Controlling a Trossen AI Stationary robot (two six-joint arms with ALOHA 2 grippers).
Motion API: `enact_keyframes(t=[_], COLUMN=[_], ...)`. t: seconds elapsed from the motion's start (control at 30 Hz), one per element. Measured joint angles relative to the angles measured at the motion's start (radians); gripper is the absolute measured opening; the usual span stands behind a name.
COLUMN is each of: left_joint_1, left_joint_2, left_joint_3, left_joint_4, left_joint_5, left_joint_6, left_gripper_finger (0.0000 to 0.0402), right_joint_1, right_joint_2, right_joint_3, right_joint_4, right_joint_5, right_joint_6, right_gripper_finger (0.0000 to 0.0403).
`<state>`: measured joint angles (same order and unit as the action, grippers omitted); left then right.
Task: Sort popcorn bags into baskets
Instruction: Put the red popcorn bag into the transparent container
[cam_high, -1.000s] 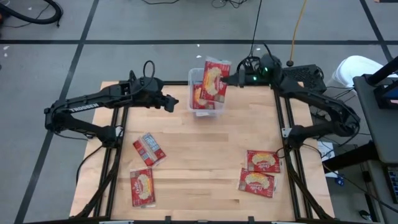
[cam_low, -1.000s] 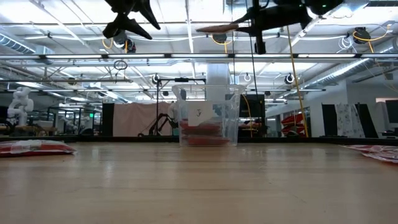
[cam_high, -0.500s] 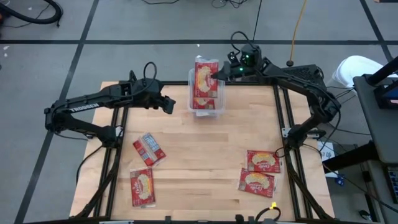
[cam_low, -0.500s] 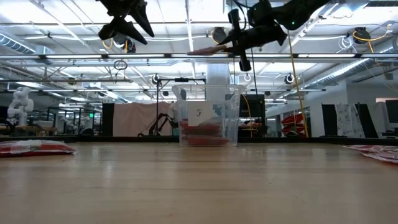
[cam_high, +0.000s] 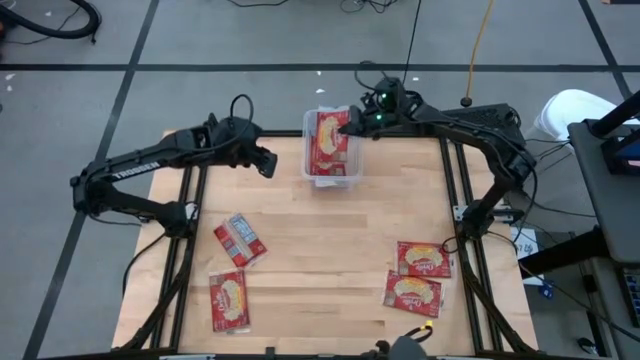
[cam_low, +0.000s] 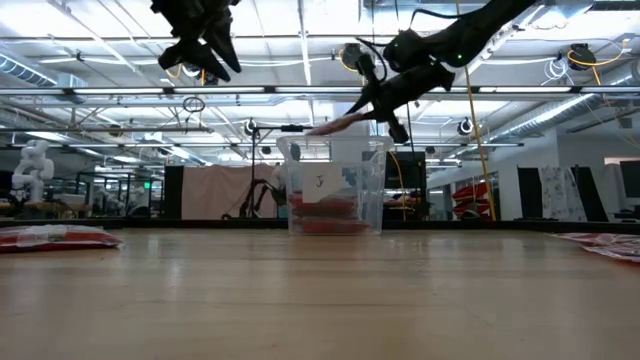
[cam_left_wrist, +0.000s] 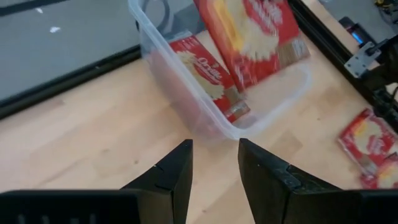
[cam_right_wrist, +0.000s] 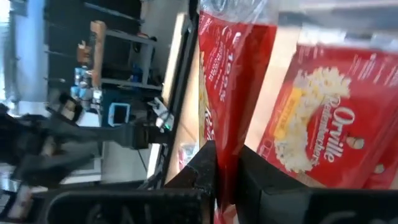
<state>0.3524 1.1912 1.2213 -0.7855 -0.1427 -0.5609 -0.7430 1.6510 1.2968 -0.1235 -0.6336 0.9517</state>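
One bag (cam_high: 329, 137) hangs tilted over the tub (cam_high: 311, 168), pinched at its edge by my right gripper (cam_high: 349, 127), whose fingers are clamped on it; from the low view the bag (cam_low: 332, 123) slopes down toward the tub's (cam_low: 372, 205) rim, its lower end about level with that rim. I can see at least one more bag (cam_left_wrist: 208, 73) already lying inside the tub (cam_left_wrist: 186, 99), red face up, though how many are stacked under it I can't really tell through the plastic. The tub sits at the far middle of the table (cam_high: 330, 250). My left gripper (cam_high: 265, 163) is raised above the table just left of the tub, empty, its fingers (cam_left_wrist: 168, 177) parted with a small gap between them. Four bags are left on the table: a grey-backed bag (cam_high: 239, 240) and a red bag (cam_high: 228, 300) near the left front, and a pair of red bags (cam_high: 422, 259) (cam_high: 414, 294) touching each other at the right front, all well apart from the tub.
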Motion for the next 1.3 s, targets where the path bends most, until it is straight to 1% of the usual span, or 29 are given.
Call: enact_keyframes(t=[0.13, 0.33, 0.5, 0.57, 0.63, 0.77, 0.93, 1.17, 1.3], left_joint_1=[0.036, 0.101, 0.146, 0.169, 0.19, 0.227, 0.254, 0.256, 0.256], left_joint_2=[0.0, 0.0, 0.012, 0.014, 0.024, 0.054, 0.082, 0.092, 0.092], left_joint_3=[0.0, 0.0, 0.0, 0.0, 0.0, -0.003, -0.002, -0.002, -0.002], left_joint_4=[-0.001, -0.005, -0.006, -0.006, 0.001, 0.0, 0.004, 0.04, 0.046], left_joint_5=[0.001, 0.057, 0.078, 0.107, 0.137, 0.193, 0.24, 0.274, 0.283], left_joint_6=[0.041, 0.111, 0.163, 0.193, 0.218, 0.241, 0.263, 0.292, 0.298], left_gripper_finger=[0.0131, 0.0131, 0.0131, 0.0131, 0.0131, 0.0131, 0.0131, 0.0131, 0.0131], right_joint_1=[0.026, 0.033, 0.048, 0.068, 0.082, 0.088, 0.098, 0.135, 0.137], right_joint_2=[0.03, 0.033, 0.034, 0.033, 0.032, 0.034, 0.034, 0.101, 0.15], right_joint_3=[0.0, 0.0, 0.022, 0.047, 0.066, 0.069, 0.069, 0.073, 0.101], right_joint_4=[-0.002, -0.015, -0.024, -0.039, -0.094, -0.187, -0.179, -0.115, -0.162], right_joint_5=[0.01, 0.113, 0.12, 0.13, 0.152, 0.202, 0.291, 0.29, 0.262], right_joint_6=[0.004, 0.002, 0.028, 0.027, 0.003, -0.029, -0.036, 0.001, -0.026], right_gripper_finger=[0.002, 0.002, 0.002, 0.002, 0.002, 0.002, 0.002, 0.002, 0.002])
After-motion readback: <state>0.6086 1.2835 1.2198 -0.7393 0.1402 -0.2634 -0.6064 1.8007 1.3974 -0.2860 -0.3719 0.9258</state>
